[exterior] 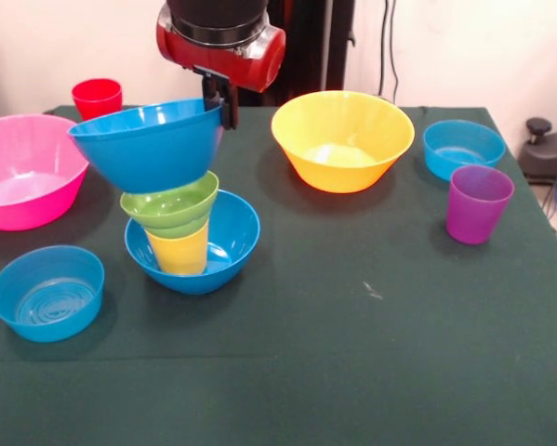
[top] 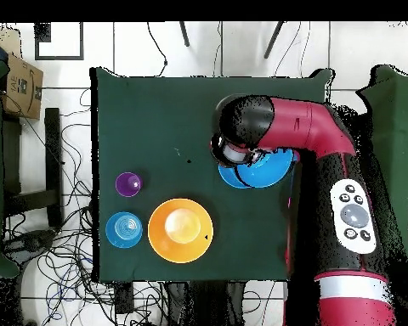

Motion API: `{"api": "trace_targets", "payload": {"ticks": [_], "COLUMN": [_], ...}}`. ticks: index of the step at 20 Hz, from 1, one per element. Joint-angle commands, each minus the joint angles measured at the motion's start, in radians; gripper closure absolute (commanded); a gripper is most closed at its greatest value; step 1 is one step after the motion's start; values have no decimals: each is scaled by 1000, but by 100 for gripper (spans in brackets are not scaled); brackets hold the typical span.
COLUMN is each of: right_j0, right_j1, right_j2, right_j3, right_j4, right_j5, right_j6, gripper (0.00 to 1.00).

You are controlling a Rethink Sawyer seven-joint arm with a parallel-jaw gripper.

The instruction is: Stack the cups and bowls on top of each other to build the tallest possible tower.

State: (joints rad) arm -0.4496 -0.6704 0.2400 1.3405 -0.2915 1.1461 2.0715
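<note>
Here the light, glossy, slippery blue bowl (exterior: 148, 144) is pinched at its thin rim by the fingers (exterior: 224, 104), tilted above the green bowl (exterior: 171, 206).

Your gripper (exterior: 224, 104) hangs straight down from the red-and-black wrist, clamped on the right rim of the tilted blue bowl (exterior: 152, 144). Seen from overhead, your arm (top: 314, 127) bends above that bowl and hides most of it.
</note>
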Motion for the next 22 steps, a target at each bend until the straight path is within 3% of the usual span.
{"api": "trace_targets", "payload": {"ticks": [1,22], "right_j0": [8,4], "right_j1": [46,122], "right_j2": [24,-8], "right_j3": [80,61], "right_j4": [-54,-105], "right_j5": [-86,-185], "right_j6": [-71,-74], "gripper": [100,100]}}
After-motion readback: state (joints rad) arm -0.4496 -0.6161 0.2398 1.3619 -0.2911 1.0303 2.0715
